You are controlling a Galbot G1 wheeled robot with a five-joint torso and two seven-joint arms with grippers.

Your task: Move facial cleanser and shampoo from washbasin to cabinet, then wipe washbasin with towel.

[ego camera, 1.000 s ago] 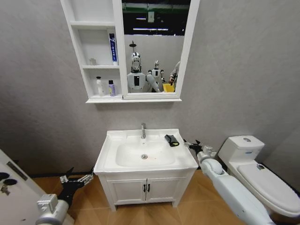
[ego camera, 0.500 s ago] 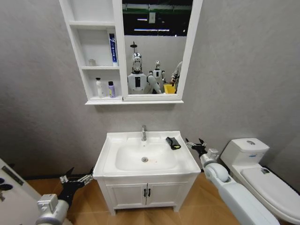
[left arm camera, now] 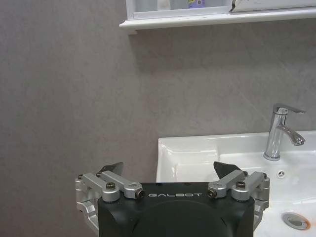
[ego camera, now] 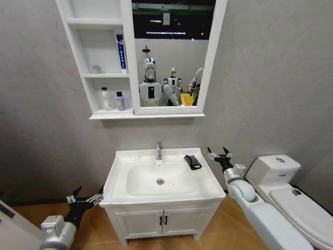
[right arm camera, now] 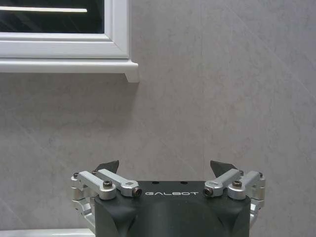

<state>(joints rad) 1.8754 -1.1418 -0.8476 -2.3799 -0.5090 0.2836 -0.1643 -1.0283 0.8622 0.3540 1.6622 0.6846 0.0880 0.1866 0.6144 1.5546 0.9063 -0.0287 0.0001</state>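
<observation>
The whole view has slid since a second ago, so the camera has moved; the right gripper [ego camera: 218, 152] now sits higher beside the washbasin [ego camera: 119, 179]. Nearest, the left gripper [ego camera: 86, 198] hangs low at the vanity's left front corner, fingers spread wide, empty. The right one, also wide and empty, hovers just right of the basin's far corner. The towel [ego camera: 192, 162] lies on the right rim near the tap [ego camera: 159, 151]. Farther up, two bottles [ego camera: 113, 99] already stand in the cabinet [ego camera: 96, 62]. The risk, I'd say: reaching in from the side could nudge the towel into the bowl or clip the tap.
</observation>
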